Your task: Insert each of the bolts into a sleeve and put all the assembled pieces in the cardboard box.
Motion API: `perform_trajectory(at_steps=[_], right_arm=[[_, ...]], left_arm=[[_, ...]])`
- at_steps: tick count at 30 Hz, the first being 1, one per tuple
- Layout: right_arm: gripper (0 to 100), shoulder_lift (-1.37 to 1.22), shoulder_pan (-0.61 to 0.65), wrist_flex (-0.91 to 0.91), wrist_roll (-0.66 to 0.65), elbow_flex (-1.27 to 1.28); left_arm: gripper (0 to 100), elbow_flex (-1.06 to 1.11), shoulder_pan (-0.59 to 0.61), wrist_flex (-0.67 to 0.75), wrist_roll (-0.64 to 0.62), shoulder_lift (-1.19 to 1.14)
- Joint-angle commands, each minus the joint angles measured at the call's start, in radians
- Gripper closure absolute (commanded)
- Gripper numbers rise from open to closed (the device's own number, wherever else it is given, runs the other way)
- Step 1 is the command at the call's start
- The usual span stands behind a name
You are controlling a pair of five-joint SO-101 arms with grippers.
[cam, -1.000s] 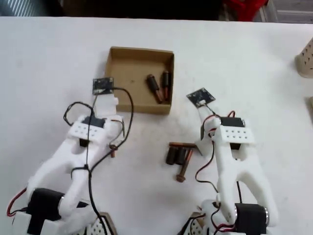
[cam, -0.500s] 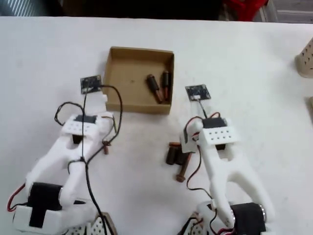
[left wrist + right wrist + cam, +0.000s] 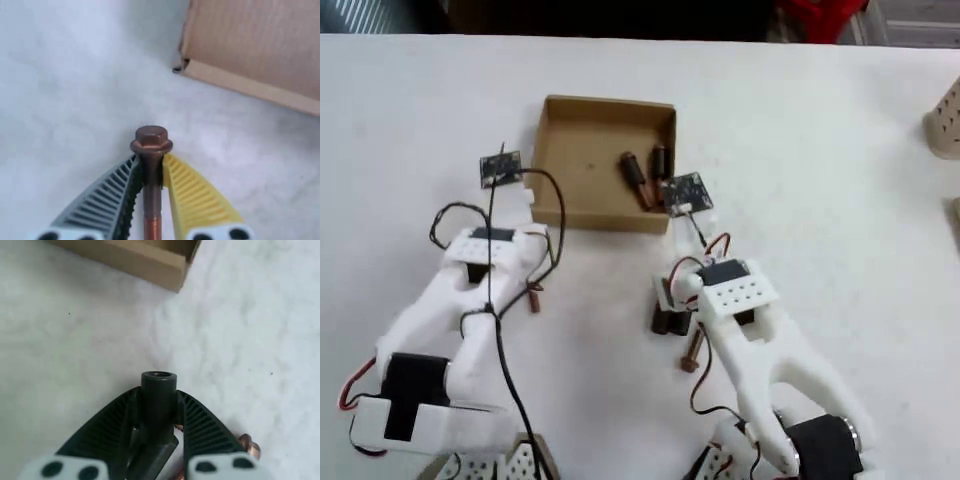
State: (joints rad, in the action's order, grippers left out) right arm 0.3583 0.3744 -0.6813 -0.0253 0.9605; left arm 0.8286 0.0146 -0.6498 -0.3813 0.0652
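High view shows the right gripper [image 3: 158, 393] swung left and now clamped on a black sleeve [image 3: 159, 380] just short of the cardboard box [image 3: 570, 135], while the left gripper [image 3: 151, 159], drawn back slightly, pinches a bolt [image 3: 151, 141], so mating looks next.

The bolt [image 3: 151, 142] is copper, the sleeve [image 3: 159, 390] black, the cardboard box [image 3: 585, 150] brown.

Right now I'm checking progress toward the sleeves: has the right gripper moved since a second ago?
Yes: the right gripper moved left in the high view, nearer the cardboard box, now shut on a sleeve.
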Motion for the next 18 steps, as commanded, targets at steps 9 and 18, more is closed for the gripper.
perform_trajectory(at_steps=[9,18], right_arm=[[98.1,0.028,0.010,0.127,0.012,-0.006],[97.8,0.013,-0.079,0.036,0.008,-0.044]], left_arm=[[98,-0.055,0.010,0.018,0.005,0.001],[98,-0.055,0.010,0.018,0.005,0.001]])
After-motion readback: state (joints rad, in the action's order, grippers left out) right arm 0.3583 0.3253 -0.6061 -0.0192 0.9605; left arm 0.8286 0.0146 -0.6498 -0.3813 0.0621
